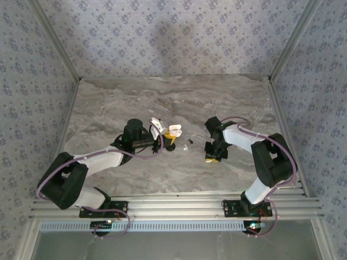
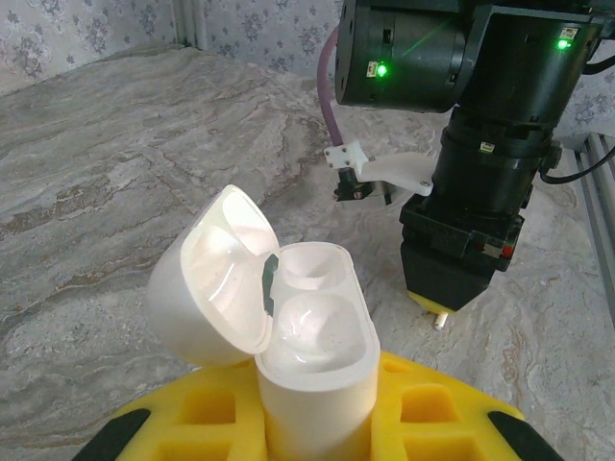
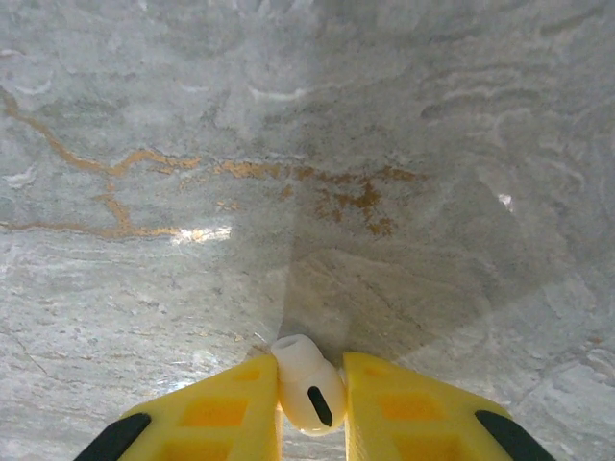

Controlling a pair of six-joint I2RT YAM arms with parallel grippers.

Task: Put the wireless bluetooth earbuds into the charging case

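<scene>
A white charging case stands upright between the yellow pads of my left gripper, which is shut on it. Its lid hangs open to the left, and both wells look empty. From above, the case sits at the left gripper near the table's middle. My right gripper is shut on a glossy white earbud, just above the marble. That right gripper hangs right of the case, with the bud's white stem poking out below. A black earbud lies on the table between the grippers.
The marble table stretches bare behind both arms. The right arm's black wrist stands well away from the case's right side. Patterned walls enclose the table on three sides, and an aluminium rail runs along the near edge.
</scene>
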